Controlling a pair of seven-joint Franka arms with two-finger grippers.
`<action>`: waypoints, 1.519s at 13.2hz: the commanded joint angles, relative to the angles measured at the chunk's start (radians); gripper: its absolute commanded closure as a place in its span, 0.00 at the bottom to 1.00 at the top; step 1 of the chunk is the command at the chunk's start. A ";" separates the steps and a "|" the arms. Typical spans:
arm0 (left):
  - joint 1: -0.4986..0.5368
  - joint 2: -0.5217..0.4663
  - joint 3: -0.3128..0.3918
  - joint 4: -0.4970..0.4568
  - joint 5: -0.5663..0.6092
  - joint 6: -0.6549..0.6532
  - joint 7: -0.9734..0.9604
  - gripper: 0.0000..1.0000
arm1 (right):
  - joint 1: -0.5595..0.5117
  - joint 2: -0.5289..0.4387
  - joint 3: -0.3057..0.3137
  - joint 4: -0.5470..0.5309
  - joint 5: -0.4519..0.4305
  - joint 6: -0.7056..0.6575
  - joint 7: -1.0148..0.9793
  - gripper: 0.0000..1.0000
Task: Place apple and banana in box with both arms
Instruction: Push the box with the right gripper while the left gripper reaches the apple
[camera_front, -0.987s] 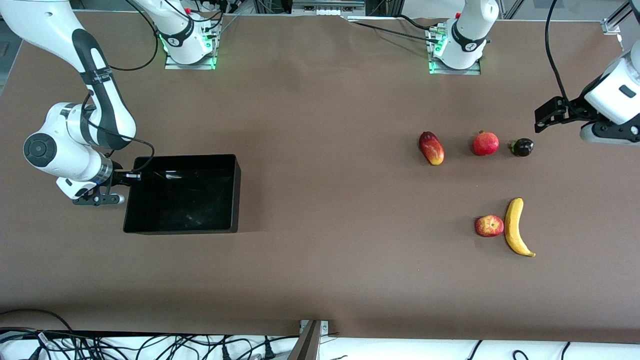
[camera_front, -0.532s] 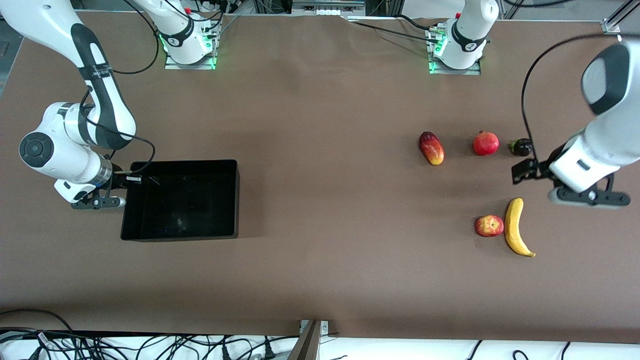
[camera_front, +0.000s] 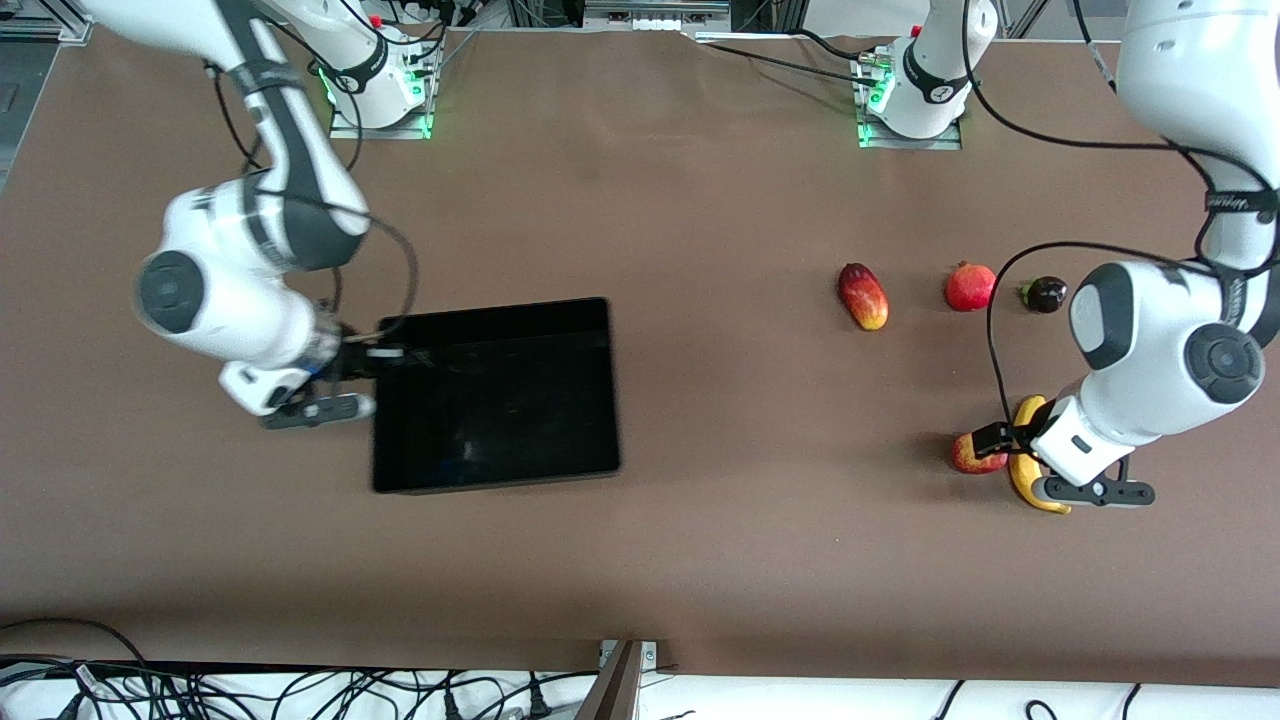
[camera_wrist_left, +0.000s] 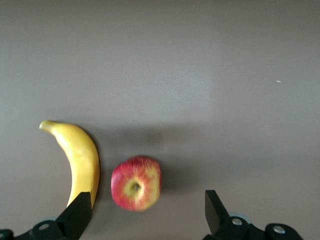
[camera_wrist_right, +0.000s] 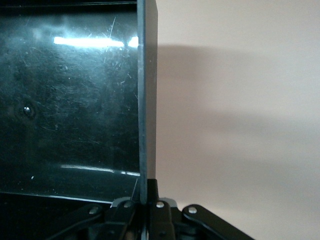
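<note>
Box (camera_front: 497, 395): a shallow black tray held up above the brown table (camera_front: 640, 560), about midway between the table's two long edges and toward the right arm's end. It was empty, its inside glossy.

Right gripper (camera_front: 365, 362): at the box wall that faced the right arm's end of the table. In the right wrist view the jaws were closed on that thin upright wall (camera_wrist_right: 147, 100), one finger inside the box and one outside.

Apple (camera_front: 972, 455): red mottled with yellow, on the table toward the left arm's end and nearer the front edge than the row of other fruit. In the left wrist view it (camera_wrist_left: 136, 182) lay stem up.

Banana (camera_front: 1022, 470): just beside the apple, toward the left arm's end, partly hidden under the left arm.

Left gripper (camera_wrist_left: 148, 212): over the apple, jaws spread wide and holding nothing. One finger (camera_wrist_left: 80, 212) was over the banana's side, the other (camera_wrist_left: 215, 210) over bare table.

Other fruit: a mango-like fruit (camera_front: 863, 296), a pomegranate (camera_front: 970, 287) and a small dark fruit (camera_front: 1043, 294) in a row nearer the robots' edge.

Doing the step well: the apple sat off-centre between the fingers. The gripper should probably shift away from the banana before descending, so the finger lands in the gap between the fruits, then close gently on the apple's widest part.
</note>
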 joint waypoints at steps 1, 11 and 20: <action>0.004 0.059 -0.003 0.010 -0.022 0.066 0.035 0.00 | 0.171 0.077 -0.009 0.084 0.021 -0.006 0.210 1.00; 0.024 0.146 -0.001 -0.042 -0.010 0.232 0.045 0.00 | 0.469 0.322 -0.019 0.218 0.005 0.236 0.541 1.00; 0.040 0.134 -0.001 -0.160 -0.010 0.299 0.042 0.94 | 0.448 0.239 -0.090 0.242 -0.007 0.152 0.508 0.00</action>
